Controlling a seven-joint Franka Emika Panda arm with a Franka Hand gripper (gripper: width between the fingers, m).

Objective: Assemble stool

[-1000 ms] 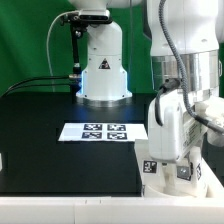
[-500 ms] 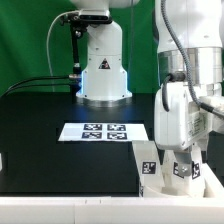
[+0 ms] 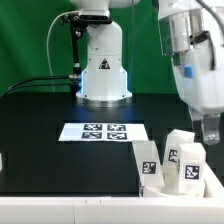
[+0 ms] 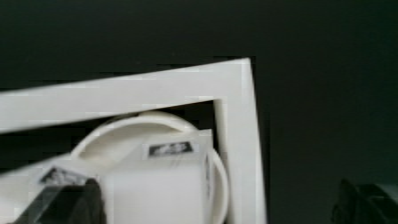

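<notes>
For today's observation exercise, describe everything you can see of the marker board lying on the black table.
The marker board is a thin, flat white rectangle, like card or plastic sheet, lying flat on the black table in front of the robot's base. It bears four black-and-white square tags in two rows of two, clustered near its middle. Nothing rests on it and nothing touches it but the table. The white stool parts stand apart, toward the exterior view's right.

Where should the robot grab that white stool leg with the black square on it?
Probably from straight above, pinching the top end of the upright stool leg across its narrower sides. It stands on end at the table's near corner with other white parts crowding it, so its top looks like the freest part. The gripper is open beside it.
</notes>
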